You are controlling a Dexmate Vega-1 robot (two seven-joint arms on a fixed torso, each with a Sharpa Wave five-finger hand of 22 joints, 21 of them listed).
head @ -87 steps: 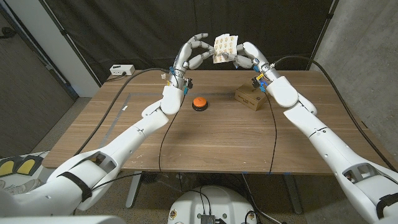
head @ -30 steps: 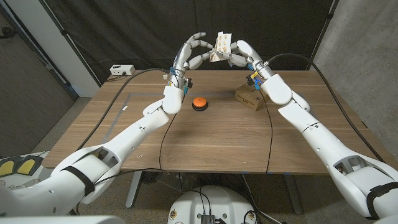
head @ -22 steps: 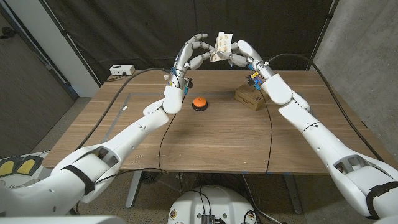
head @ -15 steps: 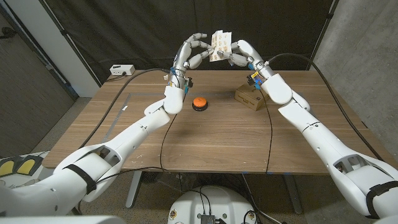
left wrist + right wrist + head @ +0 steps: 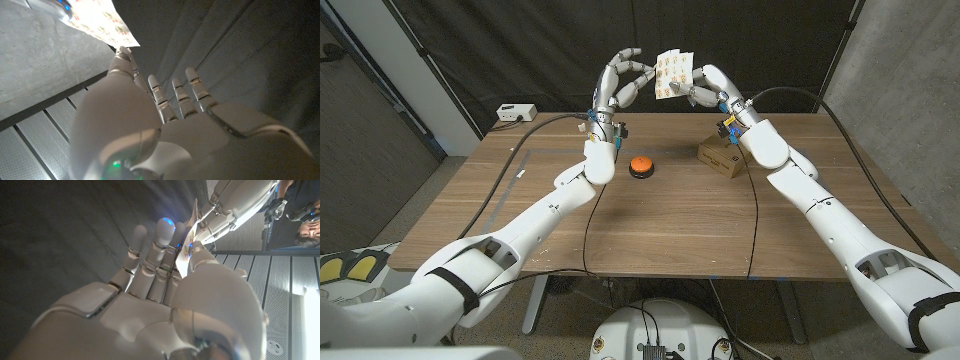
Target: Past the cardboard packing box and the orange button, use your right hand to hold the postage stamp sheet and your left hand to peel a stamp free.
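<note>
My right hand (image 5: pixel 708 90) is raised above the table's far edge and pinches the stamp sheet (image 5: pixel 672 72), a small white sheet printed with rows of orange stamps. In the right wrist view the stamp sheet (image 5: pixel 190 244) stands edge-on between thumb and fingers. My left hand (image 5: pixel 620 82) hangs just left of the sheet with its fingers half curled. In the left wrist view its thumb tip (image 5: pixel 123 51) lies right at a corner of the sheet (image 5: pixel 102 21). Below them, the orange button (image 5: pixel 640 165) and the cardboard box (image 5: pixel 722 155) sit on the table.
A white switch box (image 5: pixel 515 112) lies at the table's far left corner. Black cables (image 5: pixel 588 215) trail from both wrists across the wooden table (image 5: pixel 670 225). A dark curtain hangs behind. A person (image 5: pixel 300 210) is at the edge of the right wrist view.
My left hand's fingers have shifted a little to the left, still close to the sheet. The right hand has turned the sheet a little more face-on.
</note>
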